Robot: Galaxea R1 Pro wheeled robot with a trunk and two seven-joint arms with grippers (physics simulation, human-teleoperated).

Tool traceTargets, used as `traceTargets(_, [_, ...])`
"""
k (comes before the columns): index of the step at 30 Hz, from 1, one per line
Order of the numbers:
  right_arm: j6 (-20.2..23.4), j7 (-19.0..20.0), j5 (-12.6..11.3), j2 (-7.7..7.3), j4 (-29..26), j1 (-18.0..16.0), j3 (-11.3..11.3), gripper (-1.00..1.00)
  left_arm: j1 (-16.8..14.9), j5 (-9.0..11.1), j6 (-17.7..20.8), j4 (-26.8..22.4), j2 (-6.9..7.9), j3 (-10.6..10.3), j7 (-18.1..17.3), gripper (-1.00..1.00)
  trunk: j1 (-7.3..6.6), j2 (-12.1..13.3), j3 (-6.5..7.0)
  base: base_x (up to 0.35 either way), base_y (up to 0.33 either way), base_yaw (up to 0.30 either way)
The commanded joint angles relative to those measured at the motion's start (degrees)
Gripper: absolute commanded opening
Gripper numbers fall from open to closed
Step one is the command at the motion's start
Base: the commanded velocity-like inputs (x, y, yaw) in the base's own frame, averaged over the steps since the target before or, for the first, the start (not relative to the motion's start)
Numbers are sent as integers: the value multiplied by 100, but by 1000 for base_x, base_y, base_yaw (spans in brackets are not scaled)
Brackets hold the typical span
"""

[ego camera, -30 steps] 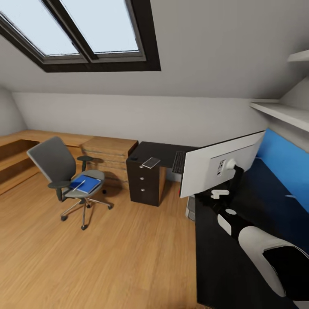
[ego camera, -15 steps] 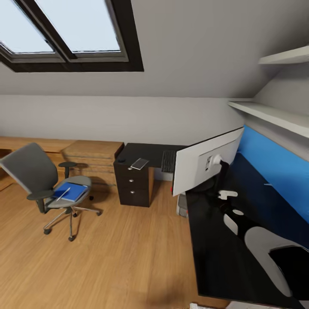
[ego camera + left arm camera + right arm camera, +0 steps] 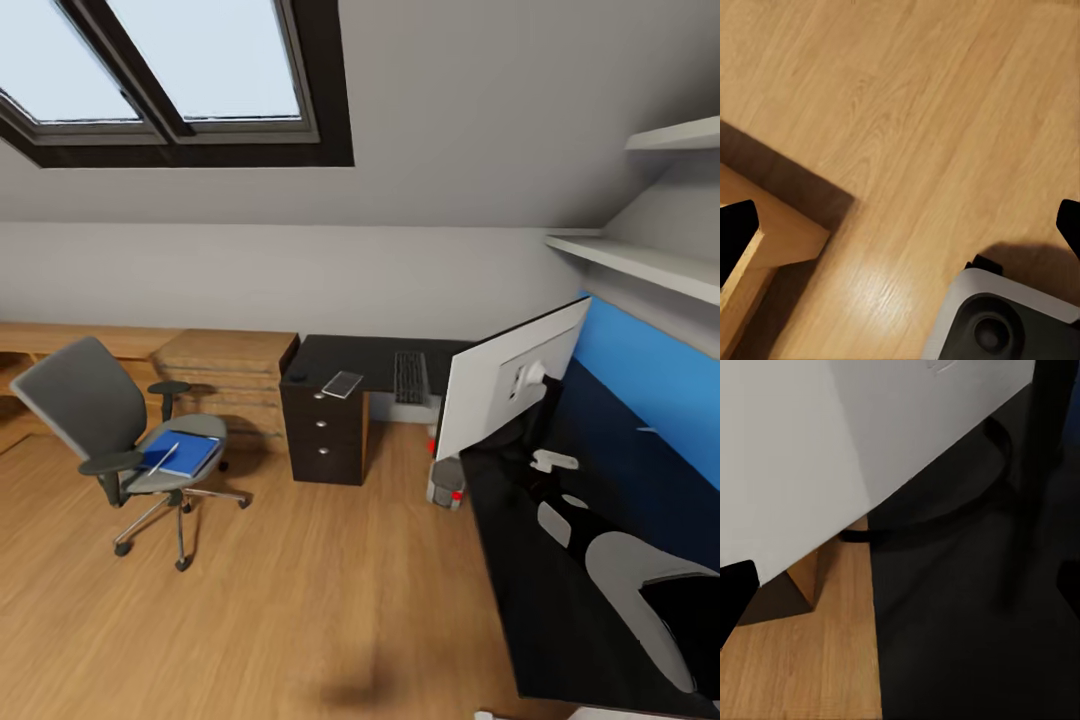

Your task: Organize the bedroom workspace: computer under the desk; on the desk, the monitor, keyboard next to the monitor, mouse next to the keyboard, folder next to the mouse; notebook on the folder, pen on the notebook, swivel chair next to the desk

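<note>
Worktop (image 3: pixel 540 560): long glossy black L-shaped top; one leg runs along the right side under the blue wall panel (image 3: pixel 650 390), the other along the far wall, ending in black drawers (image 3: pixel 322 437).
Monitor (image 3: pixel 510 385): stands on the worktop at the corner, silver-white back facing the camera; right wrist view shows that back (image 3: pixel 832 450) and the curved black stand (image 3: pixel 967 502) resting on the black top.
Keyboard (image 3: pixel 409 376): on the far leg of the worktop, just beside the monitor's edge.
Mouse (image 3: pixel 296 376): small dark lump at the far leg's left end, above the drawers, well apart from the keyboard.
Notebook (image 3: pixel 343 384): lies flat on the worktop between mouse and keyboard, near the front edge.
Computer (image 3: pixel 445 485): light grey tower with red marks, on the floor (image 3: pixel 280 600) under the worktop below the monitor; partly hidden.
Chair (image 3: pixel 120 440): on the wood floor to the left, apart from the worktop, in front of low wooden cabinets (image 3: pixel 225 375).
Folder (image 3: pixel 180 452): blue, flat on the chair seat.
Pen (image 3: pixel 163 452): thin, pale, lying across the folder.
Left jaws (image 3: pixel 900 225): released, black tips wide apart at the frame edges, over bare wood floor.
Right jaws (image 3: pixel 900 585): released, tips spread wide, grasping nothing, hovering near the monitor stand.
</note>
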Motion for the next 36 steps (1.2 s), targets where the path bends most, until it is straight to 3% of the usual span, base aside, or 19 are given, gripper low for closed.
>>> traceTargets(1, [-24,13,-64,-3,13,-8,38,100,0,35,-8,-12,7,-49,34,100,6,-11,-11,207,274,-1])
traceTargets(8, [-95,-207,-75,-42,25,-6,37,100,0,33,-6,-12,4,-49,-23,100,6,-11,-11,197,277,0])
traceTargets(9, [-894,-236,-75,-176,409,0,37,100,2,28,-9,-15,-1,-49,-27,100,6,-11,-11,252,-36,0])
traceTargets(12, [-1139,-420,-77,-212,528,5,39,100,1,27,-13,-16,-1,-49,-27,100,6,-11,-11,257,-77,0])
traceTargets(15, [-1041,-970,-77,-238,568,19,40,100,4,27,-14,-16,-8,-52,-28,100,6,-11,-11,135,-62,0])
traceTargets(20, [-762,-1481,-82,-351,579,26,32,100,1,26,-15,-14,-10,-50,-28,100,6,-11,-11,40,-18,0])
traceTargets(27, [-691,-1605,-96,-623,583,27,5,100,-1,26,-22,-15,-15,-57,-28,100,6,-11,-11,22,-2,0])
traceTargets(36, [-695,-1611,-95,-653,576,27,-18,100,5,26,-24,-17,-10,-56,-28,100,6,-11,-11,274,53,0])
